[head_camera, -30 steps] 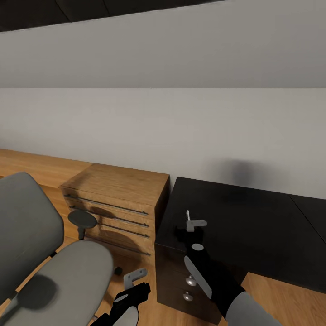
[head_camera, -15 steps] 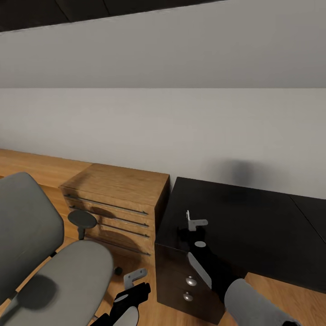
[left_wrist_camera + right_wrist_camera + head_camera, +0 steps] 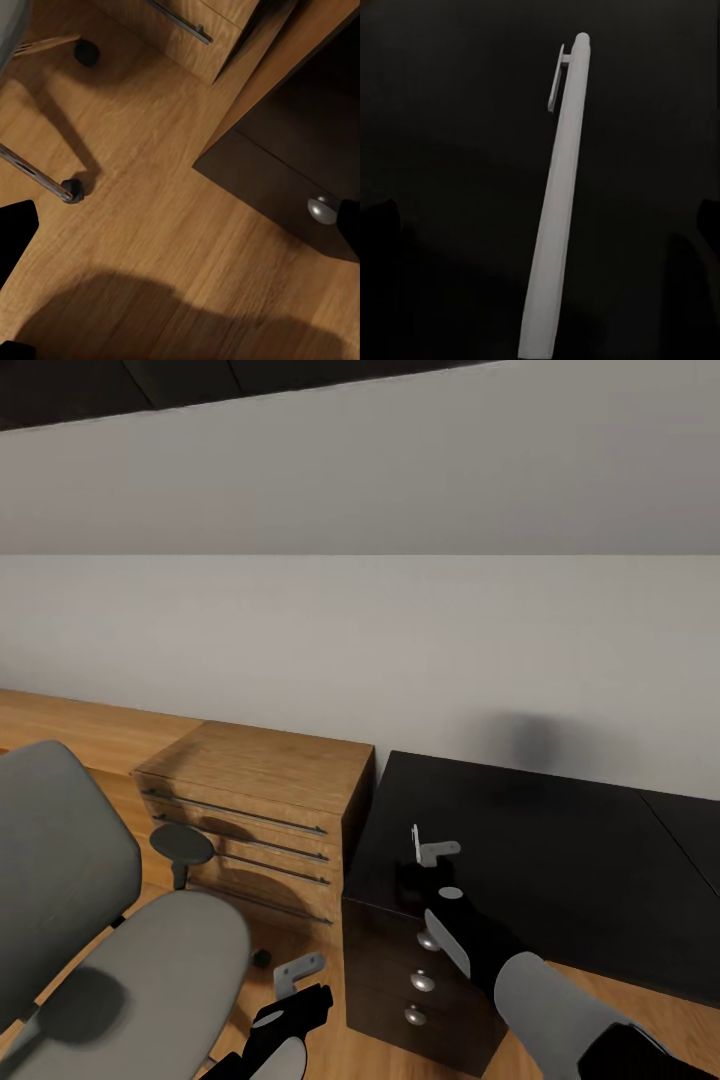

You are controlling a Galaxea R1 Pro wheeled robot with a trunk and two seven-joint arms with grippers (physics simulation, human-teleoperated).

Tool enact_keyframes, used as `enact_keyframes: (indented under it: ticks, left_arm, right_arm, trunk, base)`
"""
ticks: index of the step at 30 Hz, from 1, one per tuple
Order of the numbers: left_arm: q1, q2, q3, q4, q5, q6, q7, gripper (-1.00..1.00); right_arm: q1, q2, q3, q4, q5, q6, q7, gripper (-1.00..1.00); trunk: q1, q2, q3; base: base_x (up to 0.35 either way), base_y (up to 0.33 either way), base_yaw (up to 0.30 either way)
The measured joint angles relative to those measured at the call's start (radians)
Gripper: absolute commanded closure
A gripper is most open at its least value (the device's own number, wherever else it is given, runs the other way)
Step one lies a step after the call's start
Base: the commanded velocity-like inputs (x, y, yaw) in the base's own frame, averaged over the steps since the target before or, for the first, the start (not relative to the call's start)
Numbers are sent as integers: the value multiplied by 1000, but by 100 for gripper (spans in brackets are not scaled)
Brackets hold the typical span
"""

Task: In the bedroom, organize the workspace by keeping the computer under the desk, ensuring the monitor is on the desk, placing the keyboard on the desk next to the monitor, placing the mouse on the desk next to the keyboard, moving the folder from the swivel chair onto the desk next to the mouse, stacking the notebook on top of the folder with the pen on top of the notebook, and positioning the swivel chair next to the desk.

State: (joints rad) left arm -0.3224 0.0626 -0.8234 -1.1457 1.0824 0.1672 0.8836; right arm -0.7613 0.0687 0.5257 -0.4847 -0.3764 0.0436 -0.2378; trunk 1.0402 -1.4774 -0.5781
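So the right gripper is hovering over the near-left corner of the big glossy black desk top, just above the dark drawer unit with round silver knobs. From the head camera its pale fingers look a bit apart, with nothing pinched between them that I can make out. The right wrist camera looks straight down at the thin whitish pen with a little clip near one end, lying flat on the black surface between the two dark fingertip shapes at the frame edges, so I'd call the jaws spread and not clamped on it. In the head view I can pick the pen out as a thin white stick just left of the gripper's fingers. The left gripper hangs low over the wooden plank floor, between the grey office chair with its wide padded seat and tall back and the drawer unit; its fingers look apart and empty. The left wrist camera catches a chrome chair leg with a black caster and one silver knob. A light wooden drawer chest with long bar handles stands right against the desk's left side, chair just in front of it.
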Motion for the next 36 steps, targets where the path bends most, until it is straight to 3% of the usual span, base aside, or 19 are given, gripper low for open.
enact_keyframes:
  ticks: [29, 36]
  left_arm:
    - [0, 1, -12, 1, 0, 0, 0, -100]
    - [0, 1, -12, 1, -1, 0, 0, -100]
  right_arm:
    - [-11, 4, -3, 36, 2, -33, 16, -100]
    - [-11, 2, -6, 37, -17, -35, 19, -100]
  trunk:
    - [0, 0, 0]
    - [0, 0, 0]
  base:
    - [0, 0, 0]
    - [0, 0, 0]
